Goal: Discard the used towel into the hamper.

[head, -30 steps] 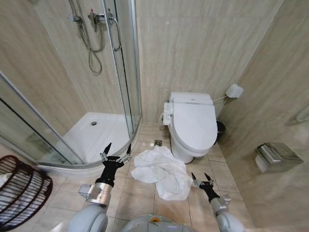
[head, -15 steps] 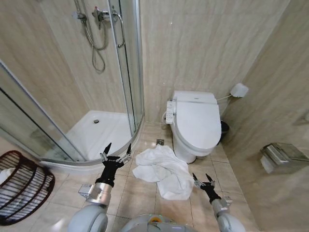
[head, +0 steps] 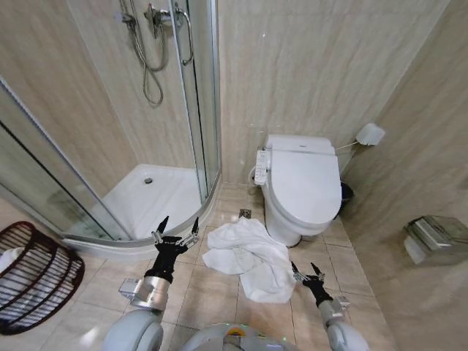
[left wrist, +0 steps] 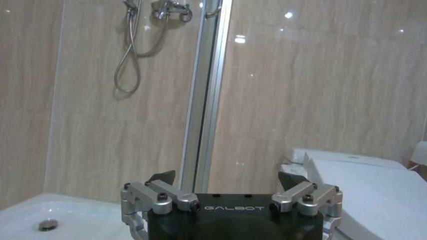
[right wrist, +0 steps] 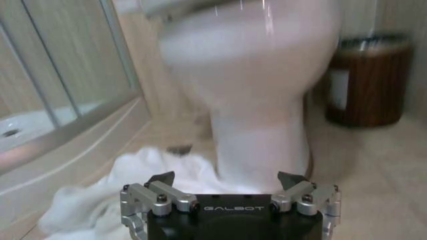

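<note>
Towel [head: 248,257] is a white crumpled heap on the tiled floor, right at the foot of the toilet [head: 301,183] and just beside the curved shower tray [head: 157,197]. Looks like soft, floppy cloth to me, light enough for 1 gripper but it'll sag and trail, so I'd pinch a raised fold near the middle of the pile, not a flat edge lying on the tile.

Left gripper [head: 175,235] hovers above the floor by the tray's rim, fingers spread wide, nothing in them. Right gripper [head: 308,273] sits low next to the towel's near corner, fingers apart too, not touching the cloth as far as I can see. Right wrist view shows the heap mostly to the left of the open fingers with the toilet base behind.

Hamper [head: 35,274] is the dark reddish ribbed basket off at the robot's left, well apart from the towel. It's cut off by the frame edge, and something pale shows inside it, can't tell what. Small dark bin [right wrist: 363,80] behind the toilet is mostly hidden.
</note>
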